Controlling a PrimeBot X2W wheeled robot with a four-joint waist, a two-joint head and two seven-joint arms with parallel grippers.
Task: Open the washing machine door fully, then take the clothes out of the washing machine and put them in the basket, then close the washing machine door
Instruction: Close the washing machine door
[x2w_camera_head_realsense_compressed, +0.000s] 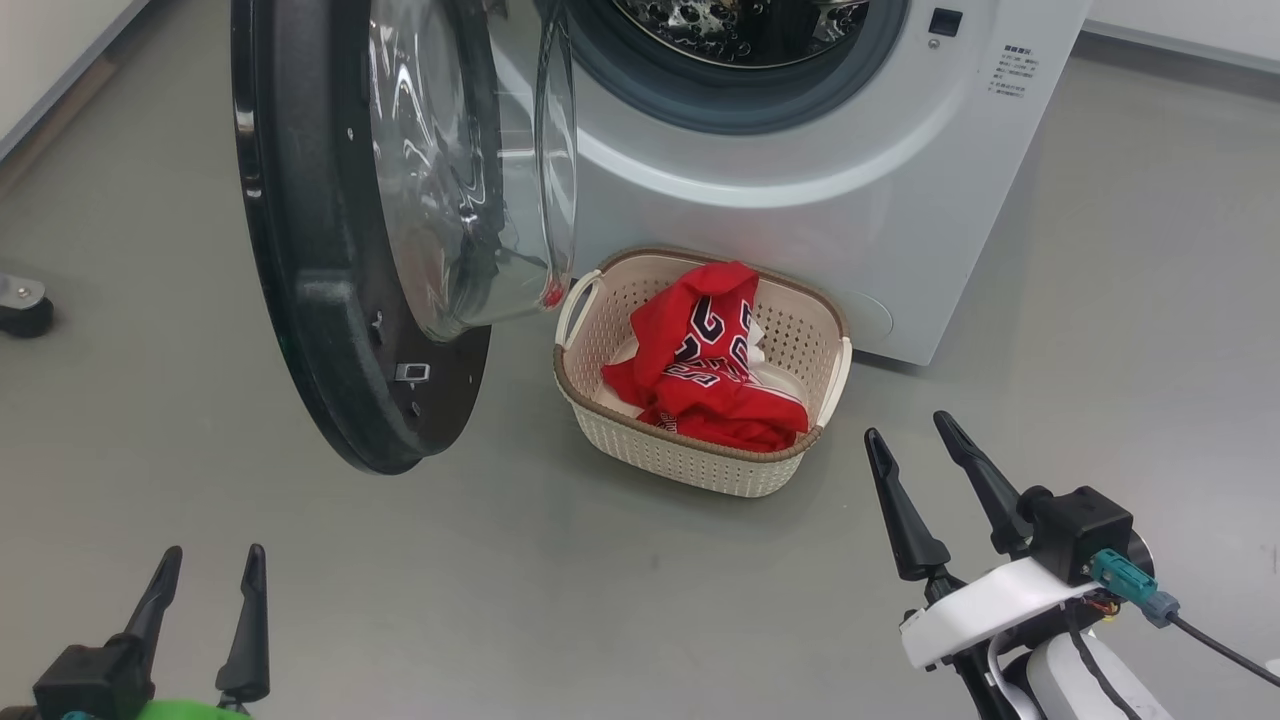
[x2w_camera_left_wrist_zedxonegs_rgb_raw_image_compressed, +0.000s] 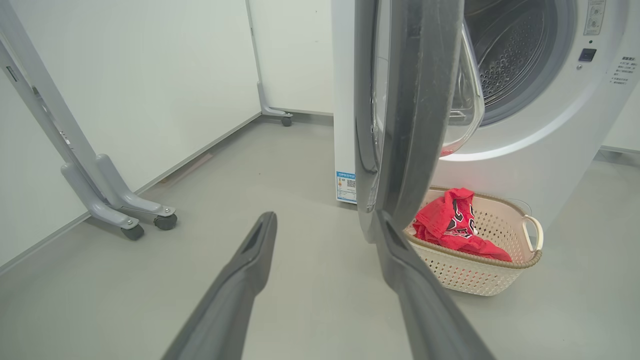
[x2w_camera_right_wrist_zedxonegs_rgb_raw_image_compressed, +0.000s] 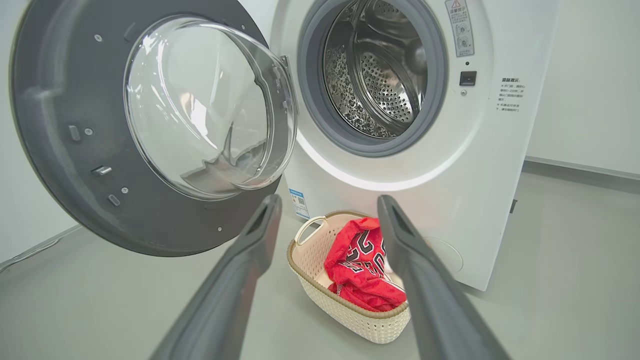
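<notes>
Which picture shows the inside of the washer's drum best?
The right wrist view: the drum faces the camera, perforated wall plain. The head view crops it at the top edge; the left wrist view sees it slantwise, partly behind the door.

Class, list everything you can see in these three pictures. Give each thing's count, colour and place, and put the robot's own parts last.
floor: one, grey, under everything.
washing machine: one, white, standing behind the basket.
washing machine door: one, black rim with clear glass bowl, swung open.
drum: one, perforated steel, inside the machine's round opening.
basket: one, cream with brown rim, on the floor in front of the machine.
clothes: one heap, pieces uncountable, red with white trim and dark lettering, in the basket.
label: one, blue, low on the machine's side.
wheeled stand legs: two, grey, by the wall.
left tool: one, dark, open, empty.
right tool: one, dark, open, empty.
</notes>
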